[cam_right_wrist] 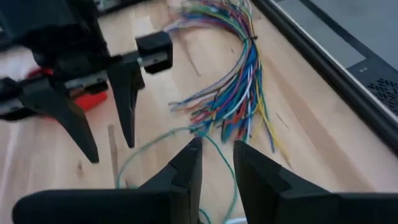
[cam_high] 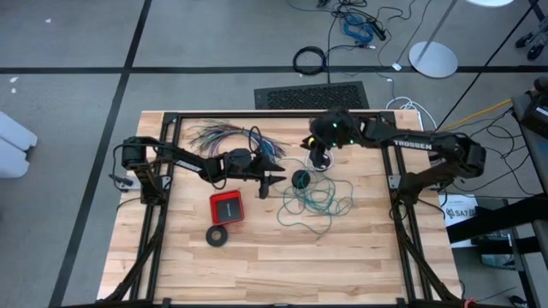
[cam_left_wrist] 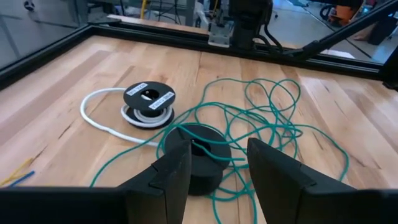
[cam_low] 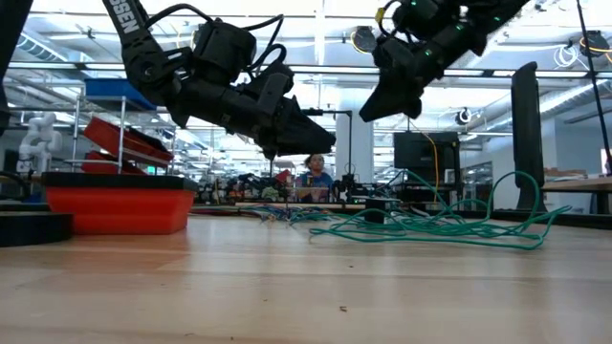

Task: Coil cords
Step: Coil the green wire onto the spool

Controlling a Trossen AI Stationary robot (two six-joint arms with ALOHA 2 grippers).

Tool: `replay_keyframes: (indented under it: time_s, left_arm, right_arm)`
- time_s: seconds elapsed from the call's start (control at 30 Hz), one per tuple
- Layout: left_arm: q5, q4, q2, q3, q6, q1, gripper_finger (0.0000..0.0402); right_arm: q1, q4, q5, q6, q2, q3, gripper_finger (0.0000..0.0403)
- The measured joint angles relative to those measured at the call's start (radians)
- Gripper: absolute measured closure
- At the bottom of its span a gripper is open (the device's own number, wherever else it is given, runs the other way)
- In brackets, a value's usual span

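Teal wire (cam_high: 315, 202) sprawls loose mid-table around a black spool (cam_left_wrist: 200, 157); white cord (cam_left_wrist: 99, 121) beside it. Left gripper (cam_left_wrist: 216, 171) hovers just left of the spool, fingers apart, empty. Right gripper (cam_right_wrist: 216, 163) parted, empty. Best grab one strand, not the tangle.

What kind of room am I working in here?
Probably a robotics lab or workshop: a black-framed wooden worktable stands on grey carpet with a loose teal-green wire on it, and shelving, monitors and a seated person show behind.
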Motion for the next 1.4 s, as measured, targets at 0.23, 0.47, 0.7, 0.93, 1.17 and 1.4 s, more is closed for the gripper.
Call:
replay_keyframes:
  time_s: [0.23,0.47,0.7,0.93,1.17,1.4]
  left_arm:
    - [-0.004,-0.004,0.0,0.0,0.02,0.0,0.0237]
    - [-0.004,-0.017,0.0,0.0,0.02,-0.001,0.0237]
    - [-0.004,-0.035,0.0,0.0,0.026,-0.001,0.0237]
    - [-0.004,-0.036,0.0,0.0,0.027,-0.001,0.0237]
    - [-0.004,-0.037,0.0,0.0,0.028,-0.001,0.0237]
    - [-0.004,-0.038,0.0,0.0,0.028,-0.001,0.0237]
  right_arm:
    - [-0.033,-0.212,-0.003,-0.125,0.133,0.106,0.0305]
    - [-0.066,-0.219,-0.086,-0.134,0.274,0.105,0.0303]
    - [-0.063,-0.192,-0.163,-0.152,0.325,0.105,0.0303]
    - [-0.027,-0.215,-0.181,-0.179,0.345,0.105,0.0302]
    - [0.008,-0.207,-0.176,-0.208,0.345,0.105,0.0302]
    - [0.008,-0.297,-0.099,-0.257,0.34,0.174,0.0302]
